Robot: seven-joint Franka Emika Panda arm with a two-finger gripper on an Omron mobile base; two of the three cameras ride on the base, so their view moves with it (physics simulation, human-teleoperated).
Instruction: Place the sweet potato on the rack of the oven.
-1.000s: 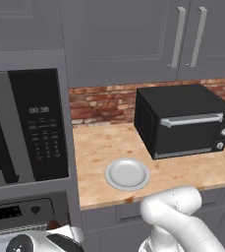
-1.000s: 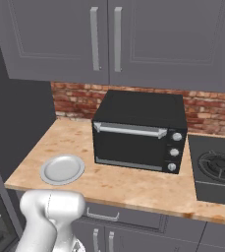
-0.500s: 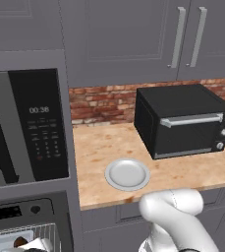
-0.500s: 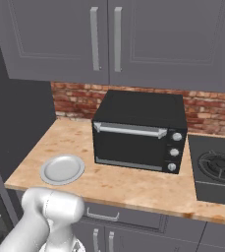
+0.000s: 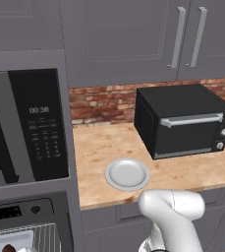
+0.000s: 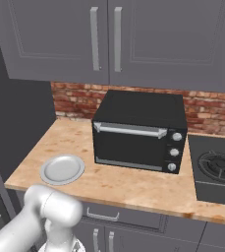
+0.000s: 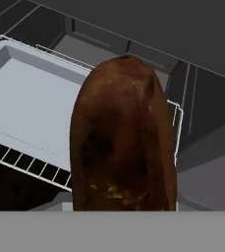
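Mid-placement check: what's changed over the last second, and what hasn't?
The wrist sank out of the bottom-left of the left base view, uncovering the oven and its rack with the grey tray on it. The jaws stay shut on the sweet potato, held above that tray. The plate and toaster oven are unmoved.

A white plate [image 5: 127, 174] lies on the wooden counter [image 5: 99, 147], near a closed black toaster oven [image 5: 182, 125] against brick.
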